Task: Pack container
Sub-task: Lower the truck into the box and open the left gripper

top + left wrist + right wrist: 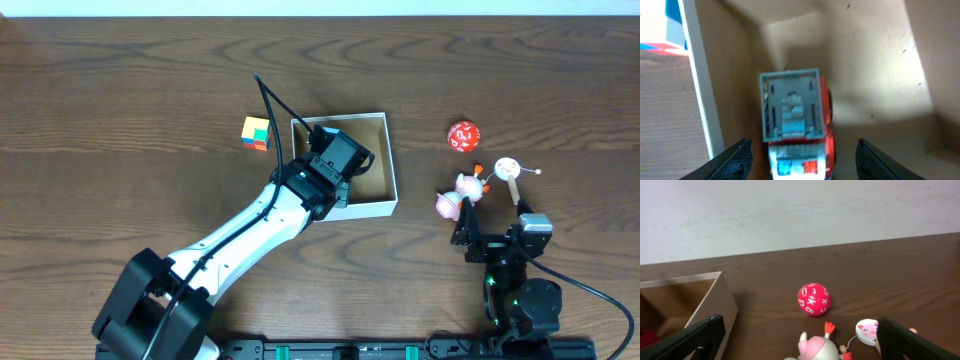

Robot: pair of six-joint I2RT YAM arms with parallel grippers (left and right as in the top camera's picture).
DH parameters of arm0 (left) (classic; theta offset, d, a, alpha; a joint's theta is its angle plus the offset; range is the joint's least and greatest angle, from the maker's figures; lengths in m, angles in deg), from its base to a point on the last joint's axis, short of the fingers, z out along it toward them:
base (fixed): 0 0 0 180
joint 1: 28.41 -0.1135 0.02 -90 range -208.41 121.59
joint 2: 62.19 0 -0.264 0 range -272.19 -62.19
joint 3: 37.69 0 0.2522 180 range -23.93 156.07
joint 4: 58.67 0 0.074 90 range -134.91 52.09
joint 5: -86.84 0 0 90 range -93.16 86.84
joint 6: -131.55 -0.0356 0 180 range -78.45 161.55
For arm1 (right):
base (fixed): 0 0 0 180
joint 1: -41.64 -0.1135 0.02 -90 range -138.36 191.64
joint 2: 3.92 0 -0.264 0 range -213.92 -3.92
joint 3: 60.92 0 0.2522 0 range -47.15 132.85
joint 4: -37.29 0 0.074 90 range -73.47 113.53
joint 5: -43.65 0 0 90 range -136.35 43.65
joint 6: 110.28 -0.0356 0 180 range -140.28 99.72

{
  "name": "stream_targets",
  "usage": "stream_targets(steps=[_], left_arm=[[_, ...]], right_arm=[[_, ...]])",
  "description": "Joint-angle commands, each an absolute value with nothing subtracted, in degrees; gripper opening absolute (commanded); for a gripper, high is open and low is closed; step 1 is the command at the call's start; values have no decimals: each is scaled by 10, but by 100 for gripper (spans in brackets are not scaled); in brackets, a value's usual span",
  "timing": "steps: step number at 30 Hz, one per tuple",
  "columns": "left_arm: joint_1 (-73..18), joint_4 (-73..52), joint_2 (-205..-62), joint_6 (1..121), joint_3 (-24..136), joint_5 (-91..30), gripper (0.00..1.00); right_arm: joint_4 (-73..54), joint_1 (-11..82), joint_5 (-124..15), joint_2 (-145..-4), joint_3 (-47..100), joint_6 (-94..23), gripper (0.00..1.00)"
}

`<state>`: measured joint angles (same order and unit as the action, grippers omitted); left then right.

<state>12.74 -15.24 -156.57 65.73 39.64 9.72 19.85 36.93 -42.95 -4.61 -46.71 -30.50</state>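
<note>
The container (pixel 372 208), a square white-walled box with a brown inside, sits mid-table. My left gripper (pixel 336 152) reaches into its left side. In the left wrist view the gripper (pixel 800 162) is open. A red, white and grey toy truck (pixel 795 120) lies on the box floor (pixel 870 75) between the fingers, touching neither. My right gripper (pixel 470 228) is open and empty just in front of a pink and white toy figure (pixel 458 193). In the right wrist view the figure (pixel 815 347) lies between the spread fingers (pixel 800 342), and the container's corner (pixel 722 300) is at the left.
A multicoloured cube (pixel 256 132) lies left of the container. A red ball with white letters (pixel 462 135) (pixel 813 299) and a round pig-face paddle toy (pixel 507 168) (pixel 867 330) lie on the right of the dark wooden table.
</note>
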Motion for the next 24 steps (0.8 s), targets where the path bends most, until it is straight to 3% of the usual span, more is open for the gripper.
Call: stream_targets(steps=[1,9,19,21,24], left_arm=[[127,-169,-1566,650,419,111,67],[127,-178,-1505,636,464,135,67],[113,-115,-1388,631,466,293,67],[100,-113,-1381,624,466,293,72],[72,-116,-1382,585,466,293,72]], right_arm=[[197,374,-430,-42,-468,-301,99],[197,374,-430,-42,-468,-301,99],[197,374,-430,-42,-468,-301,99],[197,374,-430,-42,-468,-301,99],[197,374,-430,-42,-468,-301,99]])
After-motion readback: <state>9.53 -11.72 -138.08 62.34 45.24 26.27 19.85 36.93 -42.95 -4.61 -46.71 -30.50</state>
